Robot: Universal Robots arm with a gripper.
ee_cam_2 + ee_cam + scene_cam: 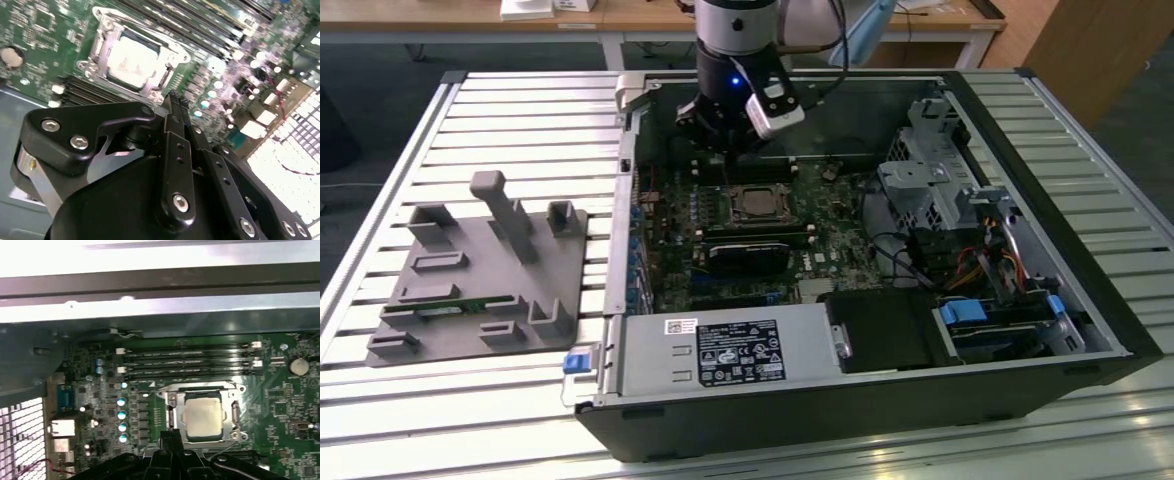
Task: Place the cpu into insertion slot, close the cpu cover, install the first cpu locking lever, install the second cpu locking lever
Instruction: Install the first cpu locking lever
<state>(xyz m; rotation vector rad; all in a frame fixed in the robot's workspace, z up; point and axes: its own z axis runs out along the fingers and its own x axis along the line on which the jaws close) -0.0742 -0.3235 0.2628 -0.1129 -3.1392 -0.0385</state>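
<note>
- Exterior view: the arm (736, 40) runs off the upper edge. You can't make out the tool (720, 148) tips against the dark case.
- Both wrist views: the tool body is cut off by the frame edge. It hides the green board (40, 30) beside the cpu cover (102, 50).
- Markings on the cpu (202, 415) are too blurred to tell.

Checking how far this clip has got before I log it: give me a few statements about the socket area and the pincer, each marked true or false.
1. The cpu lies in the insertion slot. True.
2. The cpu cover stands raised open. False: it lies flat, framing the cpu.
3. The pincer grips the cpu. False: it is shut on nothing, just beside the socket.
4. A grey fixture plate lies outside the computer case, at the exterior view's left. True.
</note>
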